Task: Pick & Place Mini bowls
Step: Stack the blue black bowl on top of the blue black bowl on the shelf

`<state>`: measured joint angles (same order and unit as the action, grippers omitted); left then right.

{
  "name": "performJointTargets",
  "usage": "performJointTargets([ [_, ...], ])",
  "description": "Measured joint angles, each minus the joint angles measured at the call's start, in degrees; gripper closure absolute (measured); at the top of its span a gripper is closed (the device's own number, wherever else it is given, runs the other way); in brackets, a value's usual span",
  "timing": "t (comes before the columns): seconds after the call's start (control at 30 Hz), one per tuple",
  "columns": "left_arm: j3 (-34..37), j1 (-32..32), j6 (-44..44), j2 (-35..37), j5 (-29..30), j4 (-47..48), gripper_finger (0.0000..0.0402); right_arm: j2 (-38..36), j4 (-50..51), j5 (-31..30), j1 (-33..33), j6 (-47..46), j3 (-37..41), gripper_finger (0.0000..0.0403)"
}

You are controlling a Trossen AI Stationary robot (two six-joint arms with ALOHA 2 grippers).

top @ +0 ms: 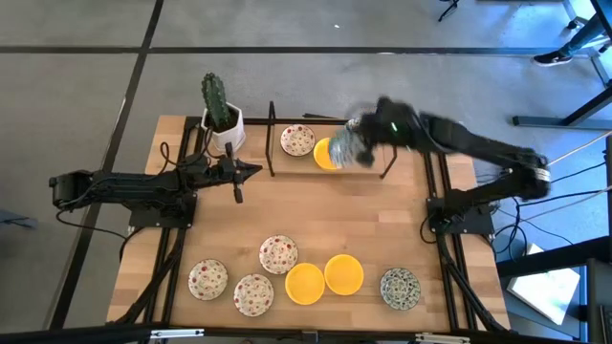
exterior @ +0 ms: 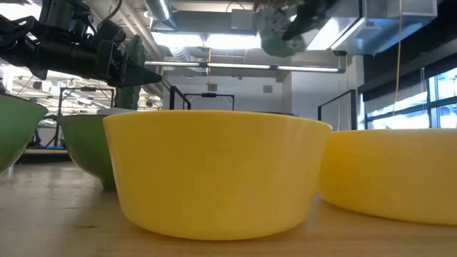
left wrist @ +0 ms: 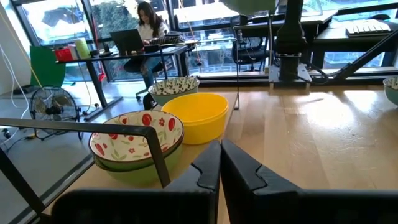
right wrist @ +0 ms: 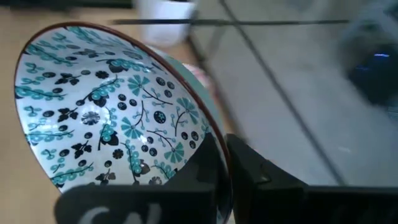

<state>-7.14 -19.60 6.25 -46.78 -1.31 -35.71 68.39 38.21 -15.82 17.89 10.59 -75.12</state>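
Carrying a green-blue patterned bowl [right wrist: 106,106], right gripper [top: 356,143] clamped on its rim — lower level beside the yellow bowl [top: 325,154]. Left gripper [top: 251,170] shut, empty, waiting.

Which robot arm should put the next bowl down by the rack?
Probably the right. Its gripper is already shut on a blue-patterned bowl, up over the rack. The left gripper is shut and holds nothing, beside the cactus pot.
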Motion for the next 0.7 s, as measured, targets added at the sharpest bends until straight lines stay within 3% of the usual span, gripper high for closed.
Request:
performJointTargets([
  [0.17, 0.0, -0.01, -1.01, 0.02, -0.16, 1.13, 0.0397, 14.14, 12.1, -0.24, 12.87, 6.1, -18.34, 0.0389],
  [0.37, 0.0, 0.01, -1.33, 0.02, -0.18, 5.89, 0.0395, 28.6, 32.88, 8.18, 24.53, 12.69, -37.4, 0.0389],
  [0.57, 0.02, -0.01, -4.1, 0.02, -0.23, 6.43, 0.0394, 37.8, 42.26, 16.28, 28.63, 20.06, -43.88, 0.0389],
  [0.7, 0.02, 0.01, -4.53, 0.02, -0.23, 6.41, 0.0393, 41.11, 43.01, 17.13, 28.81, 22.58, -43.58, 0.0389],
])
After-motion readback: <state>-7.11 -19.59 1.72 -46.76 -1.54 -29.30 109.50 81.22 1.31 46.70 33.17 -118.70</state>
